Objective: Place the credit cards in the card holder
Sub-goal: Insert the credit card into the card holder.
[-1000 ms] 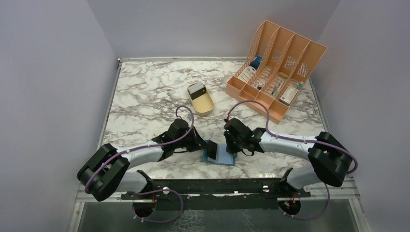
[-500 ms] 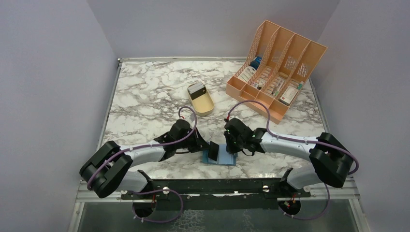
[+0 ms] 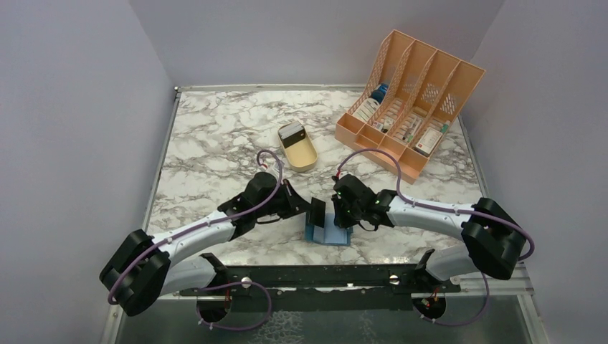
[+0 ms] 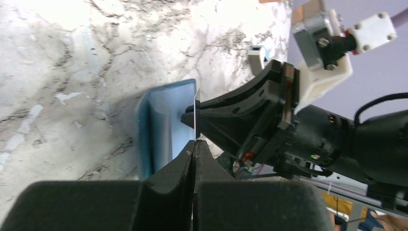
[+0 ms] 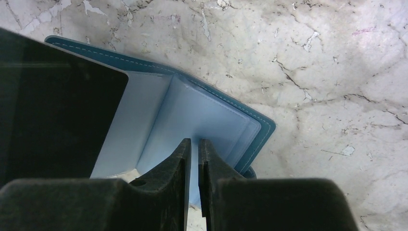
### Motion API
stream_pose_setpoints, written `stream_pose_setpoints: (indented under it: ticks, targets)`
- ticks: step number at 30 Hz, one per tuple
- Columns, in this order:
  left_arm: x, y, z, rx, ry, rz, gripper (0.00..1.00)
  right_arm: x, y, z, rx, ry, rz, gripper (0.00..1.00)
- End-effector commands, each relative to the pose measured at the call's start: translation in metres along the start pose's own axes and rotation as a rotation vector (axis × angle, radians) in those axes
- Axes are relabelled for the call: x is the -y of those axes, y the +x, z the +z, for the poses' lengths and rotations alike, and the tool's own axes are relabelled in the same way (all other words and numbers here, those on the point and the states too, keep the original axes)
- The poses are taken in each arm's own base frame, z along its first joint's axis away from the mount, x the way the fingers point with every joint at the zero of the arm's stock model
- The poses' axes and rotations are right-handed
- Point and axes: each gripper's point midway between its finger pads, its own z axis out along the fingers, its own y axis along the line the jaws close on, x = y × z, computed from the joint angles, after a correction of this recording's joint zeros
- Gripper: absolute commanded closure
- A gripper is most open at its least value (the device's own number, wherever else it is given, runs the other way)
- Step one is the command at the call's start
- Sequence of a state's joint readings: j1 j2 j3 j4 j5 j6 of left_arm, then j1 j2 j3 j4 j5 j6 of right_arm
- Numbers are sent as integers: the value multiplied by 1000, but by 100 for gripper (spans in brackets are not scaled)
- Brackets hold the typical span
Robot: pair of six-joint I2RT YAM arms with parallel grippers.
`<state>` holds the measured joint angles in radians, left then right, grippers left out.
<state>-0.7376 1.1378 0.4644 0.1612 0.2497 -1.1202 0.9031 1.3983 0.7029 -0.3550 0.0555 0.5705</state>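
Two sets of jaws meet over the card holder (image 3: 331, 233), which lies open close to the middle of the counter's (image 3: 215, 129) near edge. The left jaws are clamped on a black card (image 3: 315, 213), held on edge just above the holder's left half. The right jaws are drawn almost together on a pale blue pocket leaf, seemingly pinching it to keep the pocket open.

The likeliest failure is the card's lower edge missing the pocket mouth and skidding across the pale face, since the slot is narrow. A hard push could also drag the holder toward the near edge or fold it shut, as only one leaf is gripped. Because the card is gripped by one margin, it may pivot on contact. With both jaws this near each other, a small overshoot risks them knocking together
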Motion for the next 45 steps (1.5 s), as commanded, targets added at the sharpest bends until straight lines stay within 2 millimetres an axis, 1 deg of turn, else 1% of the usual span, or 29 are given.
stream_pose_setpoints:
  ticks: [1,5,7,11,15,19,22,26,30,31,37,42,45]
  targets:
    - [42,-4,-3,13,134,-24,100,-10,-12,-2,34,-40,11,88]
    - [61,12,7,-37,173,-1,100,-9,-13,-1,45,-32,28,88]
    - [63,19,14,-55,173,2,100,-6,-13,0,46,-17,33,88]
    - [47,28,28,-72,120,2,100,2,-13,0,51,5,49,89]
    - [27,32,34,-75,66,3,100,6,-17,-4,67,4,57,89]
    - [3,30,33,-47,-32,31,100,7,-16,-6,69,2,58,89]
    - [-11,27,29,-38,-117,83,100,6,-15,-7,68,-4,58,89]
    - [-24,22,25,-12,-178,128,100,3,-15,-8,72,-24,58,89]
    - [-39,24,24,-10,-218,142,100,2,-13,-9,67,-35,57,89]
    - [-41,24,24,-12,-219,141,100,1,-12,-8,63,-40,55,89]
    - [-36,27,27,-4,-143,145,100,1,-4,-4,39,-51,55,89]
    - [-39,28,22,5,-123,129,100,5,2,0,28,-37,58,89]
    - [-38,26,17,26,-98,119,100,9,6,1,18,-19,55,89]
